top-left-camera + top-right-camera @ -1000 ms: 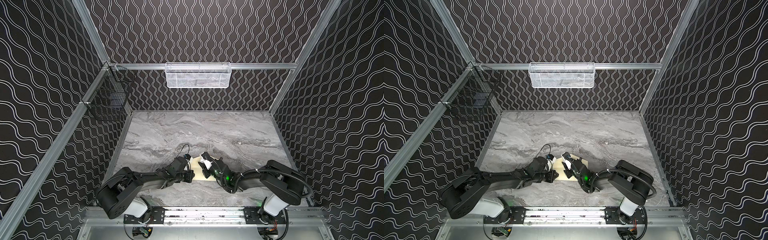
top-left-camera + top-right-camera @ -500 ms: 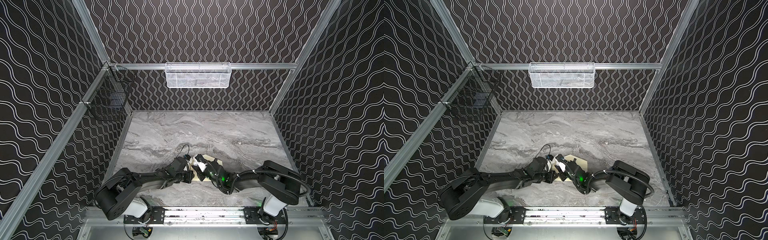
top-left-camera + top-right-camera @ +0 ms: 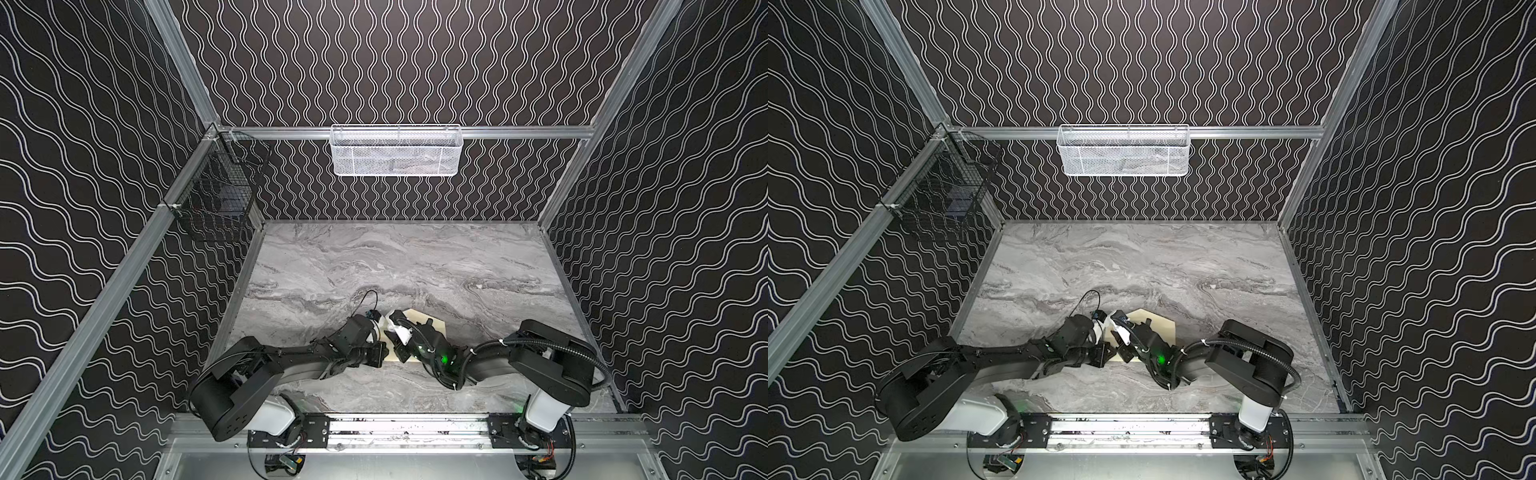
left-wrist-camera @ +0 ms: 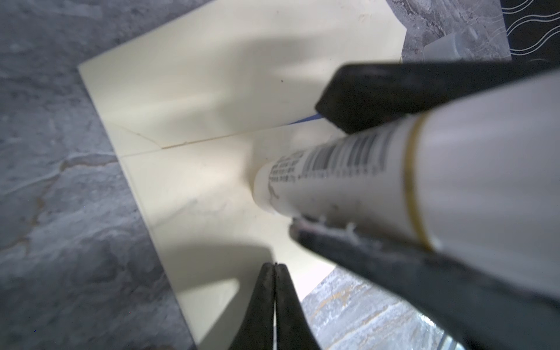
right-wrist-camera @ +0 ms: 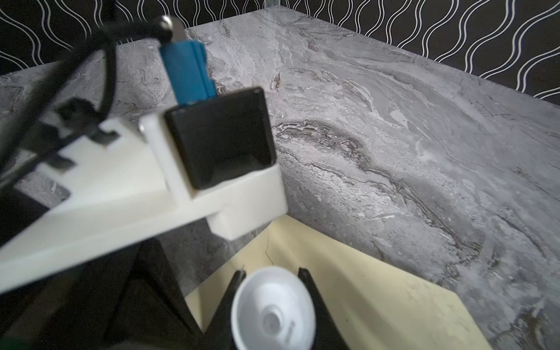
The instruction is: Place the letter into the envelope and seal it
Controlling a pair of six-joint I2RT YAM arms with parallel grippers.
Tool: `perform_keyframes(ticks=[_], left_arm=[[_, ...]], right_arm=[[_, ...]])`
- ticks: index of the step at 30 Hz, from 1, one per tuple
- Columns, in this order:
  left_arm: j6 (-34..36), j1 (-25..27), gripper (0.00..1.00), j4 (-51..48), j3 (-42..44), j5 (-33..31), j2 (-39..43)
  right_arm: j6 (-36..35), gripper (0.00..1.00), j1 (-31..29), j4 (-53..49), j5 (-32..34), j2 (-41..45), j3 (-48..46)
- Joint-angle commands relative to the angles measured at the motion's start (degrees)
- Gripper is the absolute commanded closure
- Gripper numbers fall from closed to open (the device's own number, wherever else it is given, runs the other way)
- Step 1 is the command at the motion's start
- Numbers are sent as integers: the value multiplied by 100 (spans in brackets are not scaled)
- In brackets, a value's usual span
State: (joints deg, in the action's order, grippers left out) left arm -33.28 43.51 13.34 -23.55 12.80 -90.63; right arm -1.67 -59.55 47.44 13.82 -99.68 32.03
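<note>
The cream envelope (image 3: 432,326) (image 3: 1163,324) lies flat near the table's front middle, its angled flap open. Of the letter only a thin blue edge (image 4: 306,119) peeks out at the fold line. My right gripper (image 5: 272,272) (image 4: 306,168) (image 3: 398,353) is shut on a white glue stick (image 5: 272,309) (image 4: 348,178), whose end is down on the envelope (image 4: 212,91) (image 5: 378,291) just beside the fold. My left gripper (image 4: 274,266) (image 3: 384,358) is shut and empty, its tips low over the envelope's near edge, close beside the stick.
Both arms meet over the envelope; the left wrist camera mount (image 5: 218,142) sits right next to the right gripper. A white mesh basket (image 3: 395,149) hangs on the back wall and a black wire basket (image 3: 220,195) at the back left. Marble table (image 3: 415,266) stretches behind.
My right gripper has slid the glue stick leftwards across the envelope, towards the left gripper. The left arm has stayed where it was.
</note>
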Motion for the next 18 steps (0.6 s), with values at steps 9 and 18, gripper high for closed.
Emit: perform_keyframes(ticks=[9,18], left_arm=[[-141,0,92,-591,111,46,-147],[-156,0,89,-666,46,21,168]], right_arm=[[-299,100,234,-434,602,233,-326],[-282,100,304,-364,552,378,-435]])
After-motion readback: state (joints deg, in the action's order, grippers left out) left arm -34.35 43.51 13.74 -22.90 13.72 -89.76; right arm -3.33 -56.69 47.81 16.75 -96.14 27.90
